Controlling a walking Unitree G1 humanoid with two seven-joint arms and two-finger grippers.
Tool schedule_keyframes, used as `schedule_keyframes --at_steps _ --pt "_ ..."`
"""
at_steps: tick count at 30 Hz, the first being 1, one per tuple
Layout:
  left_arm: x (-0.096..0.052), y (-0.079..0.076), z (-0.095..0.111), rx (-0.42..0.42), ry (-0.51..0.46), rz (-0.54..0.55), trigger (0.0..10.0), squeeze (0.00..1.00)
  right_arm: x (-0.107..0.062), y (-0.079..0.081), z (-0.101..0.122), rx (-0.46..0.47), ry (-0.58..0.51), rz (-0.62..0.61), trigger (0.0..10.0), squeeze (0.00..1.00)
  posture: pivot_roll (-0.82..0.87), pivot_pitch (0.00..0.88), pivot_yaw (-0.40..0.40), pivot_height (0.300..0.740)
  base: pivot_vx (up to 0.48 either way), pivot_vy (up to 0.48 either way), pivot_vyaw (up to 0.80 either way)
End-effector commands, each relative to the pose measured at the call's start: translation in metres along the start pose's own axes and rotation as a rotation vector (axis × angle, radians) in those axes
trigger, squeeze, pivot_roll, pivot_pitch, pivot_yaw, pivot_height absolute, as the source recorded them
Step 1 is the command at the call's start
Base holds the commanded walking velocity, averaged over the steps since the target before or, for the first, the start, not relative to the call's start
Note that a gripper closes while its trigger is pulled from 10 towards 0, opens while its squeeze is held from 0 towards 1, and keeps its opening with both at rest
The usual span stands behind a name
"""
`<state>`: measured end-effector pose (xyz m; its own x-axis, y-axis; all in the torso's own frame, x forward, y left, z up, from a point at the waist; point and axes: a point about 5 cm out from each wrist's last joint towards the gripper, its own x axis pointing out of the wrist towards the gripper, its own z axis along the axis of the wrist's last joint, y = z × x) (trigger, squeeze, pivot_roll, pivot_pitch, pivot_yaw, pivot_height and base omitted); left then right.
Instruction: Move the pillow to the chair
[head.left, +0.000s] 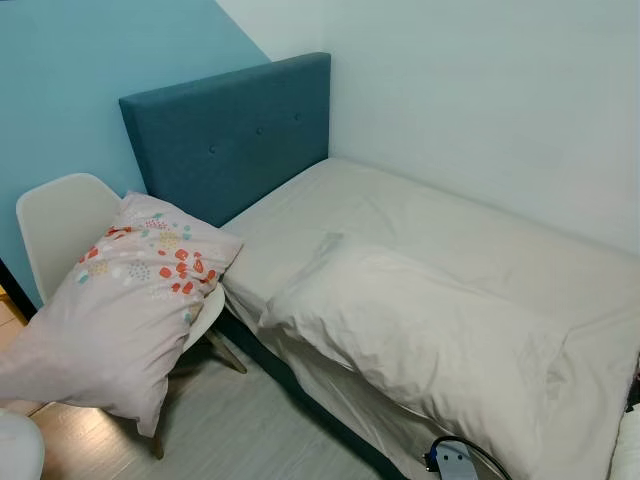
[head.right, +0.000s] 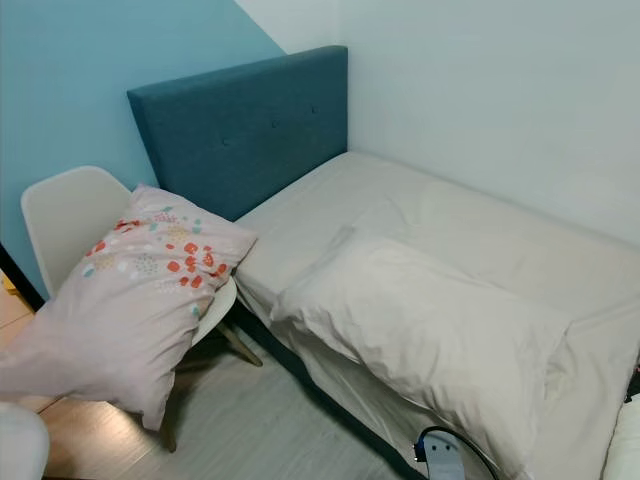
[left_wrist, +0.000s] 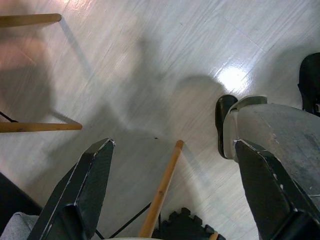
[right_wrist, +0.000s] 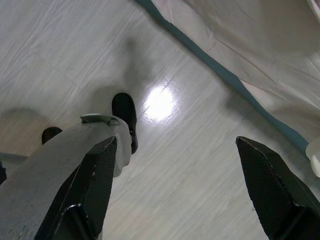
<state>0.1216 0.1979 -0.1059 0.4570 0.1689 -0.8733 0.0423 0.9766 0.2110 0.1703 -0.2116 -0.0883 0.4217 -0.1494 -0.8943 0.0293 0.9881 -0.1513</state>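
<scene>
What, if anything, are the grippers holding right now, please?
Nothing: the left gripper and right gripper hang open above the floor; the patterned pillow leans on the chair.

We're in a home bedroom: a single bed with a bare cream sheet runs along the white wall, its blue padded headboard against a teal wall. A pillow lies at the bed's near edge, and pale wood-look flooring stretches underneath.

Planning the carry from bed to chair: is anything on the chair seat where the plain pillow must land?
Yes. A patterned pillow already lies across the white chair, covering its seat, left of the plain pillow on the bed.
</scene>
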Motion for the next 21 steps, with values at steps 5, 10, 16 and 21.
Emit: schedule_keyframes --at_steps 5,10,16,21 --pt "-0.0003 0.0048 -0.0039 0.007 0.018 0.005 10.0 0.00 0.0000 0.0040 -0.0032 -0.015 0.007 0.018 10.0 0.00 -0.09 0.000 -0.021 0.740 0.000 0.000 0.00" --pt "-0.0005 0.0033 -0.0047 0.010 0.021 0.000 10.0 0.00 -0.0002 0.0020 -0.0067 -0.023 0.018 0.013 10.0 0.00 -0.09 0.000 -0.019 0.740 0.000 0.000 0.00" --pt "-0.0003 0.0001 -0.0032 -0.003 0.018 -0.002 10.0 0.00 -0.0002 -0.0003 -0.0056 -0.031 0.019 0.008 10.0 0.00 -0.11 0.000 -0.036 0.740 0.000 0.000 0.00" --pt "-0.0002 -0.0016 -0.0015 -0.009 0.011 -0.005 10.0 0.00 -0.0001 -0.0013 -0.0037 -0.032 0.013 0.005 10.0 0.00 -0.11 0.000 -0.034 0.740 0.000 0.000 0.00"
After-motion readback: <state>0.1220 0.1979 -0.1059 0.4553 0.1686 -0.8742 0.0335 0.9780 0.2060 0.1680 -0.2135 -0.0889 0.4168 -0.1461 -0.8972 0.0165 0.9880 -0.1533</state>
